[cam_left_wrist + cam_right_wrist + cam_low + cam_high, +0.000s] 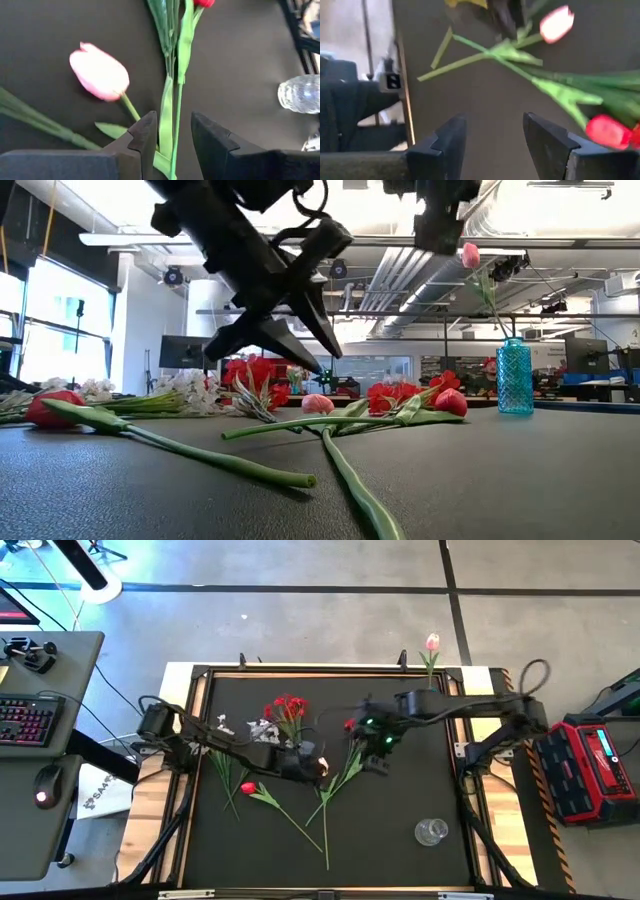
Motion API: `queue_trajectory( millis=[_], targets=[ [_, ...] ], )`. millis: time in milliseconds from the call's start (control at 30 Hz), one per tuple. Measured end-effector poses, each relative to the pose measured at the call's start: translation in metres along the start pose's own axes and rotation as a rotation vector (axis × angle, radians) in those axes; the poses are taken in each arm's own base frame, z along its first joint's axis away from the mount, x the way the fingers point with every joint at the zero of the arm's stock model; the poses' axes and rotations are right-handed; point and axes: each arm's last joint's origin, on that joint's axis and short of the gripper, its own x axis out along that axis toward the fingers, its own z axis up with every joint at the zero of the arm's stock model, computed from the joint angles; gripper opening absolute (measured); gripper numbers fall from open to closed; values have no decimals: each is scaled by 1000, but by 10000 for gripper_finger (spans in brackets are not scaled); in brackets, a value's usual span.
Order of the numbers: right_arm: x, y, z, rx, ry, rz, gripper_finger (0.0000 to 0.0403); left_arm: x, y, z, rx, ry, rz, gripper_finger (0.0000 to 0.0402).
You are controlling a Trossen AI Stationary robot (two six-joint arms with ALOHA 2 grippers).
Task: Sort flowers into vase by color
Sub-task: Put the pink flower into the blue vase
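Flowers lie on the black table on their long green stems: a red blossom cluster (288,707), white sprays (262,728), a red bud (248,788) and a pink tulip bud (100,70). My left gripper (172,137) is low over the middle of the table and open. Its fingers stand on either side of a green stem with a leaf (166,107); I cannot tell whether they touch it. My right gripper (492,140) hangs open higher up, right of the left one (375,758), with nothing between its fingers. A teal vase (515,375) at the far edge holds one pink tulip (432,642).
A clear glass vase (432,831) stands near the front right of the table. More stems (330,795) stretch toward the near edge. A desk with a keyboard (25,720) stands left of the table. A red case (590,765) stands to its right.
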Motion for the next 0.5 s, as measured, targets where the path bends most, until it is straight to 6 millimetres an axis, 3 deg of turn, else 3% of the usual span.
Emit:
queue_trajectory(
  millis=[167,300,500],
  targets=[
    [-54,13,-12,-26,-241,-49,183,9,-6,-11,-104,-3,62,107],
    [-94,19,-36,33,-388,-190,183,20,-3,-17,-162,-6,98,107],
    [-127,34,-67,73,-501,-157,183,36,3,-12,-146,-14,140,107]
  ],
)
